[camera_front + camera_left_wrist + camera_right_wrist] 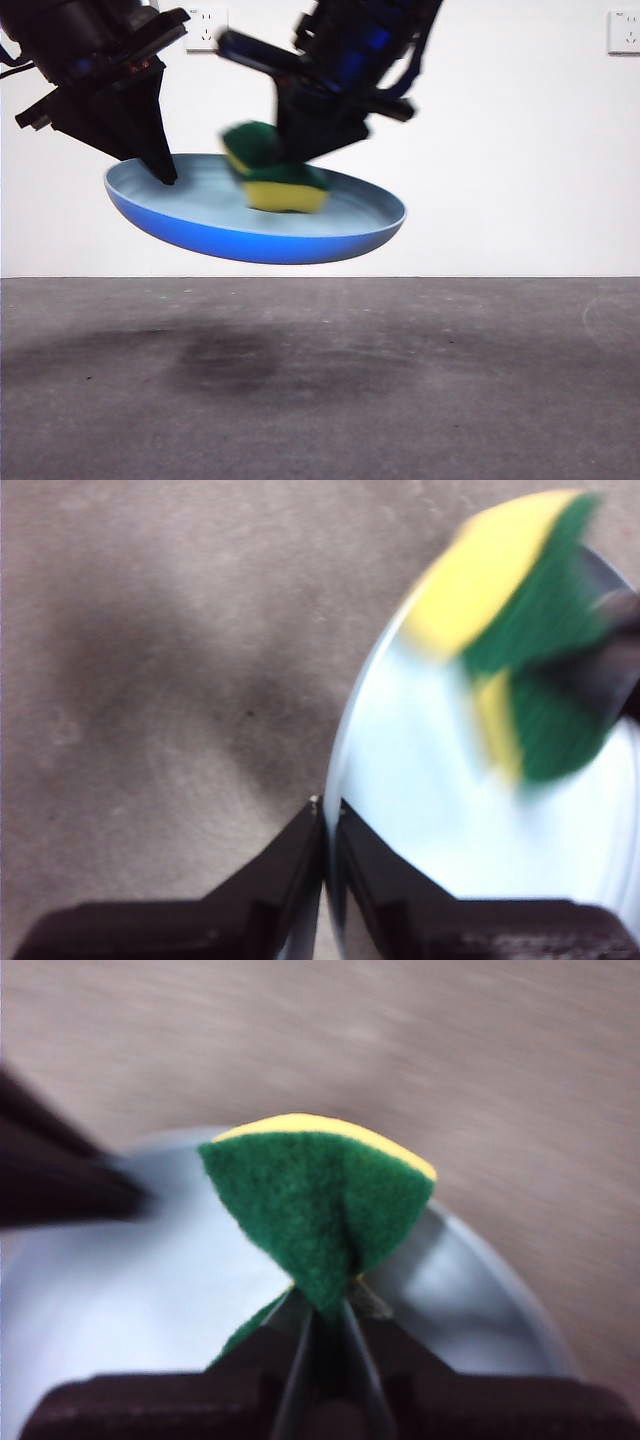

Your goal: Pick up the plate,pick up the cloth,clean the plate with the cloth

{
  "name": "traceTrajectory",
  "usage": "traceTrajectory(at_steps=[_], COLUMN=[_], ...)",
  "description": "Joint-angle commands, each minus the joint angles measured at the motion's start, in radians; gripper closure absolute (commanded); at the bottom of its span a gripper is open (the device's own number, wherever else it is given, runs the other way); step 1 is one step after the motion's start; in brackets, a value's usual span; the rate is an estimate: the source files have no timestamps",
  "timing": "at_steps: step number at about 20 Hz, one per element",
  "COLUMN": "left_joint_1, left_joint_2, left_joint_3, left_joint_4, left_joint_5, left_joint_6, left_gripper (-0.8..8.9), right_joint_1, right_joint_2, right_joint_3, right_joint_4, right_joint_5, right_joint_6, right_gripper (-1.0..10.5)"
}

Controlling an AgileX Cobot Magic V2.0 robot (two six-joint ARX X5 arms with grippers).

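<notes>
Light-blue plate (262, 232) held tilted in the air above the grey table (320, 390), left gripper (325, 815) pinching its rim, right gripper (325, 1310) clamping the folded sponge (278, 178) against the plate's inside, clear room beneath, white wall (510, 150) with sockets (207, 28) behind.

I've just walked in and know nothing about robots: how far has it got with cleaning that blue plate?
Both pick-ups look done. The left claw is clamped on the rim of the round light-blue plastic plate, held tilted above the grey table. The right claw pinches the yellow foam sponge with a green scouring top. Wiping is in hand: the sponge is blurred against the plate's inside. What's left is finishing the wipe.
</notes>
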Motion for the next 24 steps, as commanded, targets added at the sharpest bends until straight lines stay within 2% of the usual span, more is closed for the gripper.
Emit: traceTrajectory(at_steps=[1,4,7,9,11,14,15,17,19,21,24], left_joint_1=[-0.003,-0.002,-0.002,0.004,0.005,0.005,0.005,0.005,0.005,0.005,0.005], left_joint_2=[0.000,0.000,0.000,0.000,0.000,0.000,0.000,0.000,0.000,0.000,0.000], left_joint_3=[-0.004,-0.004,-0.004,-0.004,-0.004,-0.004,-0.004,-0.004,-0.004,-0.004,-0.004], left_joint_4=[0.023,0.046,0.050,0.048,0.034,-0.012,-0.023,-0.035,-0.044,-0.044,-0.033], left_joint_5=[0.009,-0.028,-0.099,-0.096,-0.095,-0.092,-0.092,-0.081,-0.052,-0.016,0.023], left_joint_6=[0.005,0.005,0.005,0.005,0.012,0.040,0.043,0.053,0.058,0.058,0.057], left_gripper=[8.22,8.21,8.21,8.21,8.22,8.22,8.22,8.22,8.22,8.22,8.22], right_joint_1=[0.020,0.064,0.113,0.119,0.117,0.106,0.094,0.070,0.041,0.016,-0.021], right_joint_2=[0.044,0.069,0.068,0.066,0.066,0.066,0.066,0.066,0.066,0.066,0.067], right_joint_3=[-0.004,-0.004,-0.004,-0.004,-0.004,-0.004,-0.004,-0.004,-0.004,-0.004,-0.004], right_joint_4=[0.000,-0.040,-0.114,-0.206,-0.310,-0.404,-0.404,-0.381,-0.321,-0.251,-0.124], right_joint_5=[-0.069,-0.147,-0.146,-0.139,-0.042,0.272,0.350,0.418,0.407,0.358,0.202], right_joint_6=[0.040,0.055,0.045,0.027,-0.012,-0.050,-0.050,-0.050,-0.048,-0.047,-0.029], right_gripper=[9.6,9.6,9.6,9.6,9.6,9.6,9.6,9.6,9.6,9.6,9.6])
